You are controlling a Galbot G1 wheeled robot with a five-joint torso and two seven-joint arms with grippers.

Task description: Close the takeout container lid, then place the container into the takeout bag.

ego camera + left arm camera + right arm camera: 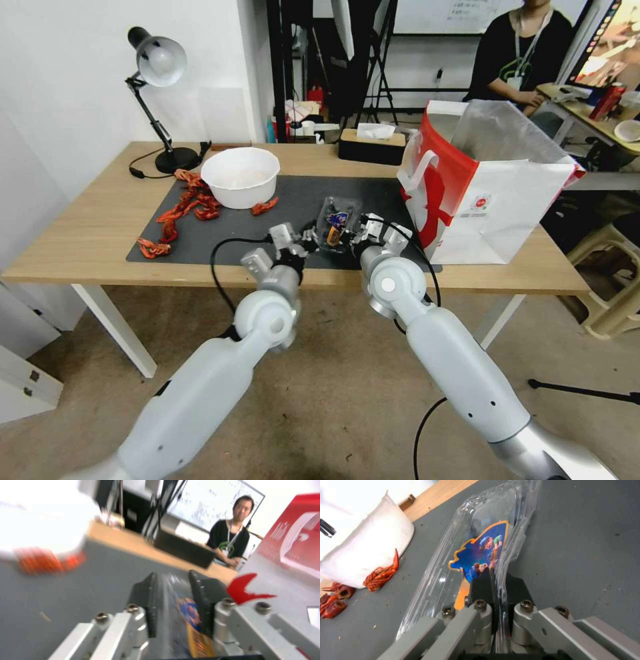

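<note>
Both our arms reach forward, converging on the takeout container on the dark mat: left gripper is partly open and right gripper pinches its clear plastic, beside the takeout bag.

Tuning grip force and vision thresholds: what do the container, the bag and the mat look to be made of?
Container: thin clear plastic, glossy; the mat shows through it and its ridges catch glare. The right gripper is shut on its edge; the left is partly open.
Bag: apparently paper, printed red and white, matte, with creased folds; lining looks like silvery foil.
Mat: dark grey, matte, flat; rubber or felt, cannot tell.
</note>
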